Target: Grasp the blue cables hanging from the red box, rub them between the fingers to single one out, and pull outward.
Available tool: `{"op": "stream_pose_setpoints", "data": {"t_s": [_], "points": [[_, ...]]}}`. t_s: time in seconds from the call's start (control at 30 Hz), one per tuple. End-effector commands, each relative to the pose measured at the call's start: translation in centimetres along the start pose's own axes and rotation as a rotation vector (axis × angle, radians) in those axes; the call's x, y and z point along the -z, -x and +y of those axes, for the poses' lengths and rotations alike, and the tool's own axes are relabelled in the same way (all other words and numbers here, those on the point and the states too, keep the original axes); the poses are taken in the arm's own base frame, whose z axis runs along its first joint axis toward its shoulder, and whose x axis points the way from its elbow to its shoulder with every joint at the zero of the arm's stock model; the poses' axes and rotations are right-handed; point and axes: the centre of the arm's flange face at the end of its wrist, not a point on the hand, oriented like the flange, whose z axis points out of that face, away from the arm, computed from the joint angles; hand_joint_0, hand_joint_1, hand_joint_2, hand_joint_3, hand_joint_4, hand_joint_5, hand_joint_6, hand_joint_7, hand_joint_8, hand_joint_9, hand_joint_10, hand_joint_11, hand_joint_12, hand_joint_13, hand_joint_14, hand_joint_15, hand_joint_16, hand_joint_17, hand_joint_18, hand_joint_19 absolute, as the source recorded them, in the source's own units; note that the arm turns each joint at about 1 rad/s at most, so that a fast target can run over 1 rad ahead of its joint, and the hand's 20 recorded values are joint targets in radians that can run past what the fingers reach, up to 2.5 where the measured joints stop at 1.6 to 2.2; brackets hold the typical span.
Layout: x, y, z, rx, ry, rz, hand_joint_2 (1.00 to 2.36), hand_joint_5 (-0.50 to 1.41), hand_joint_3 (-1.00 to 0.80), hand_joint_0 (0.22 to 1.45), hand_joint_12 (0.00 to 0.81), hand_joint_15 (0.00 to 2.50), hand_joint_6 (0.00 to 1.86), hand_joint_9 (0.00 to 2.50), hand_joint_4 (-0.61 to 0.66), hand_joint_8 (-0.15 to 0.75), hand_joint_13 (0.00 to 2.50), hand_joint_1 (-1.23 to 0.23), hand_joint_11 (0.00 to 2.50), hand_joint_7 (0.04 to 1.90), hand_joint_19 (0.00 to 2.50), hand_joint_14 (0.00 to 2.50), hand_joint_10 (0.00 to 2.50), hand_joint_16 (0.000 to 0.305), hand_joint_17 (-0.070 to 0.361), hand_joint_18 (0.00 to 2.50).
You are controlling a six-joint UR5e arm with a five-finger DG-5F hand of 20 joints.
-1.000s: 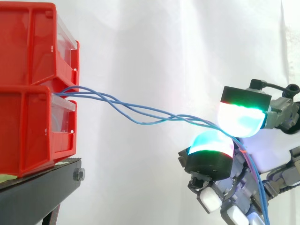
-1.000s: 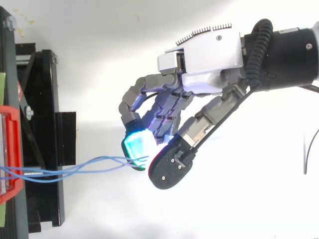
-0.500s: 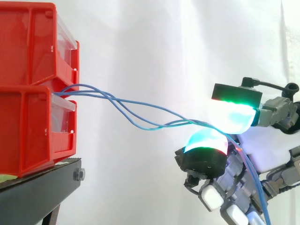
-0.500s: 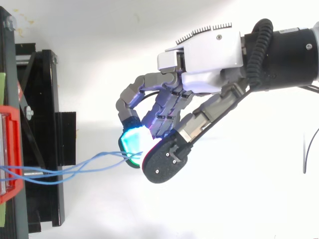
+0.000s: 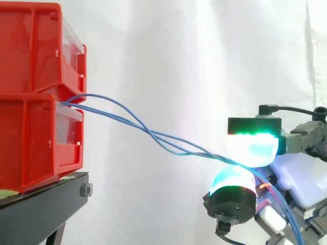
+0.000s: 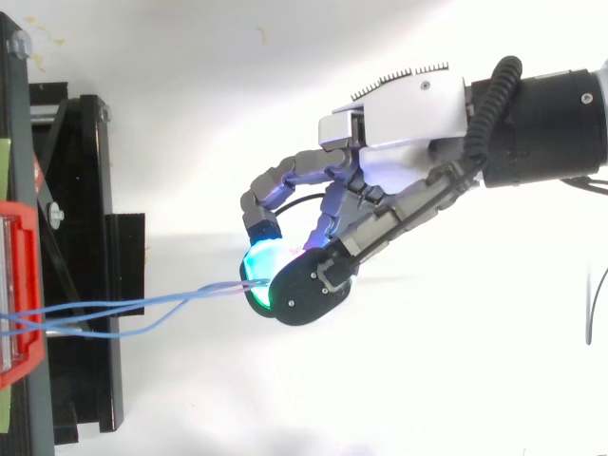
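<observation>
Thin blue cables run out of the gap between two stacked red bins and slope down to the right, twisted round each other. My hand reaches in from the right. Its glowing fingertips pinch the cables, one pad above and one pad below. Past the pinch the cables drop down beside the hand. From above, the cables cross from the bin's edge to the curled fingers.
The bins rest on a black stand, which appears as a black frame at the left in the top view. A white curtain hangs behind.
The fingertips have closed tighter on the cables and dropped lower in the side view. The cable strands have drawn closer together and hang lower toward the hand.
</observation>
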Motion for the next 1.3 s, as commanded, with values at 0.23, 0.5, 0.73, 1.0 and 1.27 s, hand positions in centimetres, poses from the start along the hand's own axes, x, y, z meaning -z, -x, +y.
{"op": "stream_pose_setpoints", "data": {"t_s": [0.23, 0.5, 0.73, 1.0, 1.27], "points": [[0.04, -0.07, -0.11, -0.01, -0.007, -0.001, 1.01, 0.0, -0.3, 0.58, 0.338, 0.56, 0.6, 1.13, 0.14, 0.154, 0.92, -0.6, 0.18, 1.51, 0.65, 0.02, 0.01, 0.044, 0.098, 0.74], [0.02, -0.07, -0.1, -0.01, -0.006, -0.001, 1.01, 0.0, -0.36, 0.58, 0.341, 0.56, 0.6, 1.17, 0.13, 0.161, 0.93, -0.54, 0.19, 1.52, 0.65, 0.02, 0.01, 0.044, 0.099, 0.74], [-0.08, -0.07, -0.01, 0.001, 0.004, -0.009, 1.01, -0.01, -0.41, 0.57, 0.347, 0.56, 0.66, 1.26, 0.12, 0.188, 0.96, -0.48, 0.26, 1.46, 0.65, 0.02, 0.01, 0.044, 0.1, 0.75], [-0.13, 0.05, 0.09, 0.019, 0.013, -0.011, 1.0, -0.02, -0.46, 0.56, 0.348, 0.6, 0.75, 1.45, 0.08, 0.211, 1.05, -0.47, 0.48, 1.35, 0.66, 0.02, 0.02, 0.045, 0.101, 0.78], [-0.17, 0.0, 0.1, 0.022, 0.016, -0.016, 1.0, -0.06, -0.5, 0.52, 0.374, 0.62, 0.8, 1.43, 0.08, 0.259, 1.05, -0.55, 0.62, 1.25, 0.65, 0.02, 0.02, 0.048, 0.107, 0.8]]}}
